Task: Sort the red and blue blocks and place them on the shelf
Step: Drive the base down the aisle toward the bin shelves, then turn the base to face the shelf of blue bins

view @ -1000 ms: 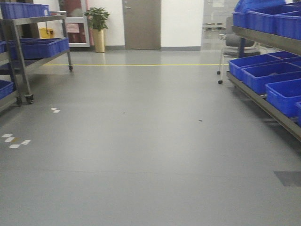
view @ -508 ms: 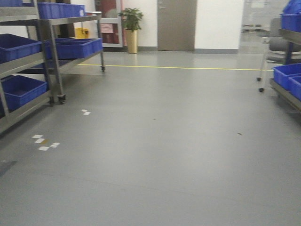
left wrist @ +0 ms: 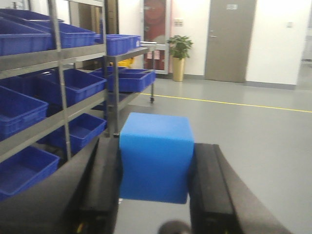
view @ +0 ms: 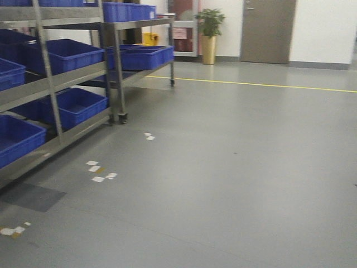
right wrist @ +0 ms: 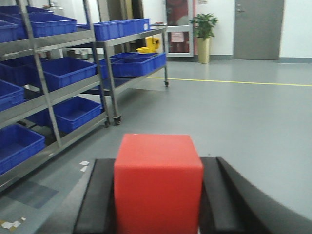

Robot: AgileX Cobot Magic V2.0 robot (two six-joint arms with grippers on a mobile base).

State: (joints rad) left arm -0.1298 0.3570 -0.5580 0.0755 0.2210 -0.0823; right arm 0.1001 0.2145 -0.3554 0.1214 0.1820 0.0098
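the left fingers [left wrist: 105, 185] clamp the blue block [left wrist: 155, 157] between them, and the right fingers [right wrist: 100, 195] grip the red block [right wrist: 157, 180] likewise. the steel shelf [view: 22, 94], loaded with blue bins [view: 70, 54], stands off to the left, seemingly well apart from both blocks.

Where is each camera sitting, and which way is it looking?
Front view: faces forward over the grey floor, with the shelf on the left and the door far ahead. None of the robot shows.
Left wrist view: sits on the left arm and looks along the left hand, which is shut on the blue block.
Right wrist view: sits on the right arm and looks along the right hand, which is shut on the red block.
Shared: all three show the shelf, its blue bins, the potted plant and the door.
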